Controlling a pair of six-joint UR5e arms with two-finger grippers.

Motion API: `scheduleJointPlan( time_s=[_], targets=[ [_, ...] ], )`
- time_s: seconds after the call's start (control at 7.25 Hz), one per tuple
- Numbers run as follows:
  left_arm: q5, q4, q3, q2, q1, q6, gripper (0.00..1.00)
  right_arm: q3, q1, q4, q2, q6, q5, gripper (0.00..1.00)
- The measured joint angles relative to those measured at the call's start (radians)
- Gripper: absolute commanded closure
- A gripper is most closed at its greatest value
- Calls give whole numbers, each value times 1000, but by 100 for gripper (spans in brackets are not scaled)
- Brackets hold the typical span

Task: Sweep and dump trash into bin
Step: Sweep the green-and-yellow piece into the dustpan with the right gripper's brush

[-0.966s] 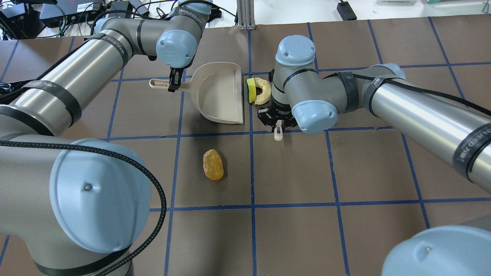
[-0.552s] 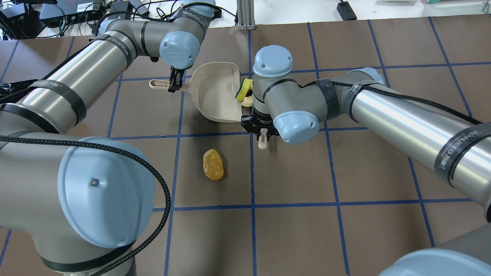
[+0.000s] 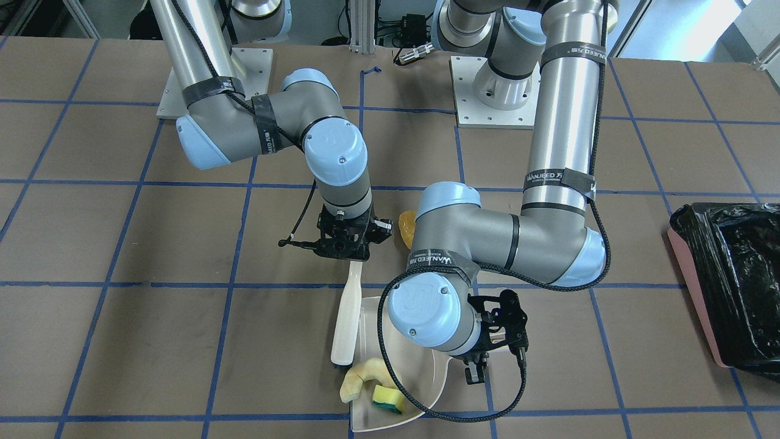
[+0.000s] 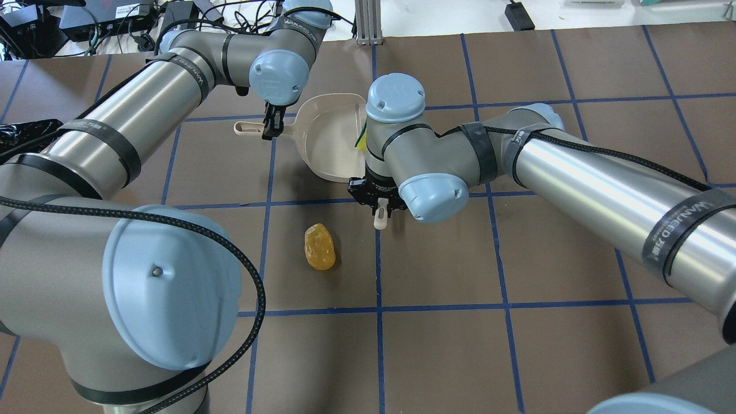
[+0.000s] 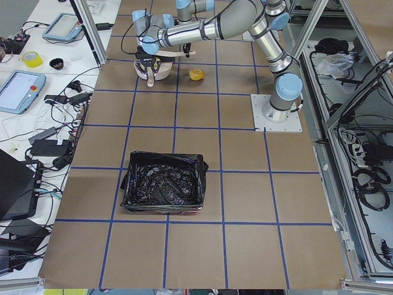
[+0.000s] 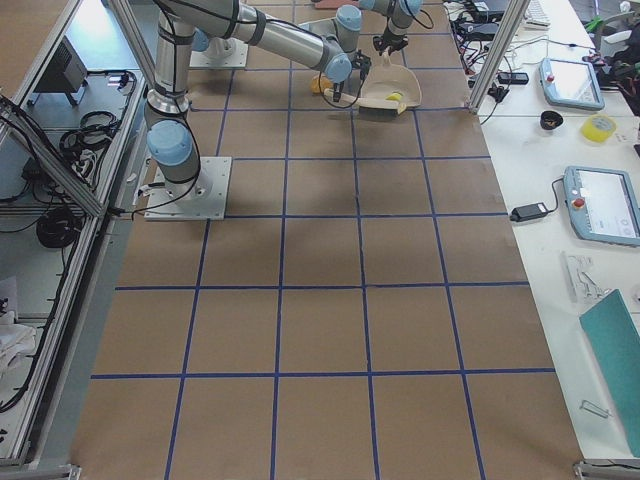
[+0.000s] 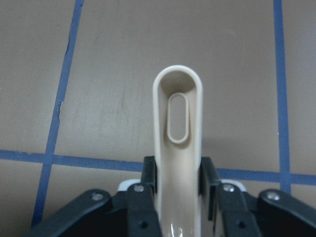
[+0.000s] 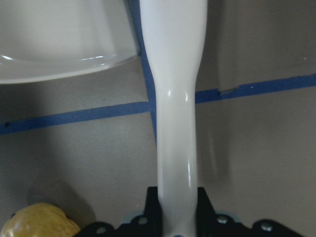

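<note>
My left gripper (image 4: 270, 123) is shut on the handle (image 7: 177, 113) of the beige dustpan (image 4: 328, 138). My right gripper (image 4: 379, 204) is shut on a white sweeping tool (image 3: 344, 317) that stands at the pan's open mouth. The cream crescent (image 3: 362, 378) lies at the pan's mouth. The yellow-and-green sponge chunk (image 3: 388, 398) lies inside the pan beside it. The yellow-orange lumpy oval (image 4: 319, 247) sits on the table in front of the pan, apart from both grippers. The pink bin with its black bag (image 3: 725, 280) stands far off on my left side.
The brown table (image 4: 437, 259) carries a grid of blue tape lines. The bin (image 5: 163, 183) sits several squares from the dustpan along the table. Cables and electronics lie beyond the far edge (image 4: 115, 17).
My right arm has moved left with the tool, pushing the sponge chunk and crescent into the dustpan's mouth. The dustpan has shifted a little right and turned. The oval has not moved.
</note>
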Motion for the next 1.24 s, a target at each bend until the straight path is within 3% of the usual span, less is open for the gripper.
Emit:
scheduleJointPlan(
  time_s=[0.41,0.83,1.24],
  targets=[
    [-30,3,12,2,-21,17,100,-43,32,13,2,33,-1,100],
    [-146,83,-7,17,-12,153,100,-48,10,55,-10,-61,-79,100],
    [-229,149,-47,25,29,231,100,-52,-20,171,-95,-138,-155,100]
  ],
)
